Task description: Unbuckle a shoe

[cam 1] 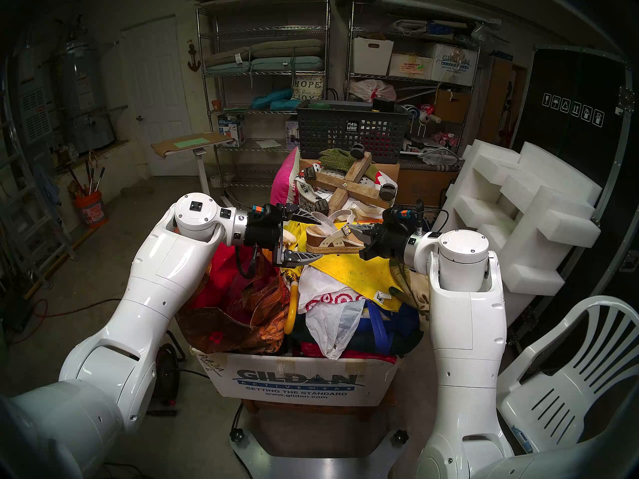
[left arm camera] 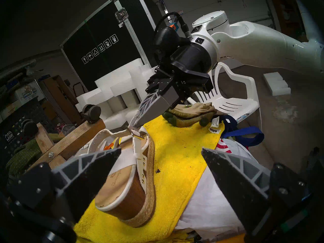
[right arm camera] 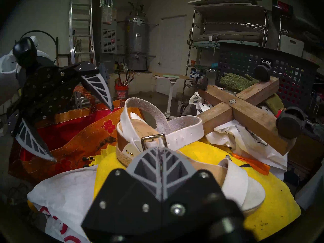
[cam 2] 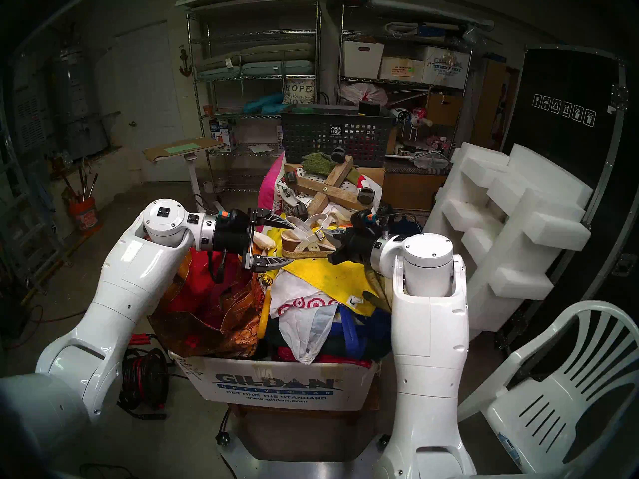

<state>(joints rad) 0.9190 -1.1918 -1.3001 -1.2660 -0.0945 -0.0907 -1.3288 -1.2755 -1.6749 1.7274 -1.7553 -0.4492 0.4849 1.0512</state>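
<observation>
Head stereo left: sandal (cam 1: 332,234) on yellow towel (cam 1: 349,271) — left end effector (cam 1: 313,238) released, right end effector (cam 1: 352,230) clenched.

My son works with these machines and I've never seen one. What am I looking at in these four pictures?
It is a robot with two white arms, each ending in a two-fingered tool. The two wide pictures come from cameras on its head, looking down at its own arms. The other two come from a camera on each wrist, so each shows its own fingers up close.

In front of it is a box heaped with bags and cloths. On top lies a yellow towel, and on that a sandal with a small metal buckle. Behind it sits a wooden cross on casters.

The left tool is wide open, one finger on either side of the sandal's heel end, holding nothing. The right tool is shut, its tip right at the buckle; whether it pinches the strap end I cannot tell.
</observation>
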